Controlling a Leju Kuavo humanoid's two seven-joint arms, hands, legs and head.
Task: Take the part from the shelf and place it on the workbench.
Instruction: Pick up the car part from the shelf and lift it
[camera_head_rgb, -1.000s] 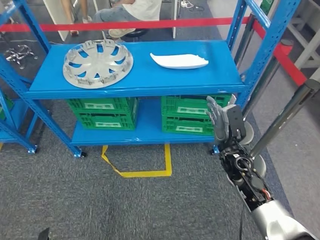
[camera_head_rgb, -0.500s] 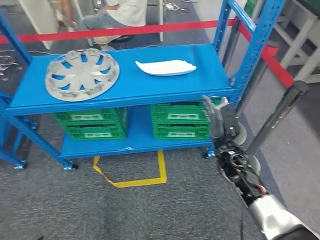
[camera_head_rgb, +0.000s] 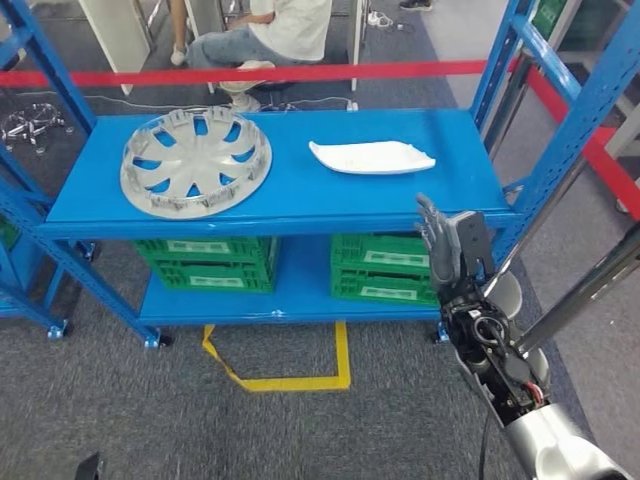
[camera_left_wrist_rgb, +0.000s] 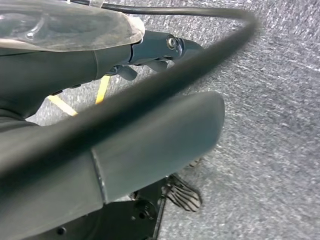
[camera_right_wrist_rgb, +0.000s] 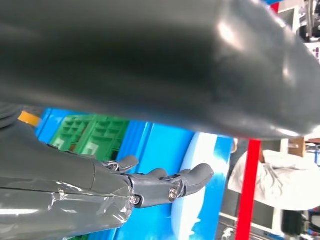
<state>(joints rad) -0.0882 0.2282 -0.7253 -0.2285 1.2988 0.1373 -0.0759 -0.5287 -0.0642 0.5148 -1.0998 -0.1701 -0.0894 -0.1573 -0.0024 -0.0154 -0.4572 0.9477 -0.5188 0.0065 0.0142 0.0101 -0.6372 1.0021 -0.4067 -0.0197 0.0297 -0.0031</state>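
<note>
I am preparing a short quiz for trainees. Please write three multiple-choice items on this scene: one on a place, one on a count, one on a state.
1. Where does the white part lie?
A. top shelf
B. lower shelf
C. floor

2. How many green crates stand on the lower shelf?
A. one
B. two
C. four

3. What does the right hand hold?
A. the white part
B. the hubcap
C. nothing

Answers: 1 A, it rests on the blue top shelf beside the hubcap; 2 C, two at each side; 3 C, its fingers are extended and empty.

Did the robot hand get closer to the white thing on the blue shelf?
Yes, a little. The whole picture shifted, so the camera moved. The right robot hand sits open at the shelf's front edge, nearer the white part than before.
</note>
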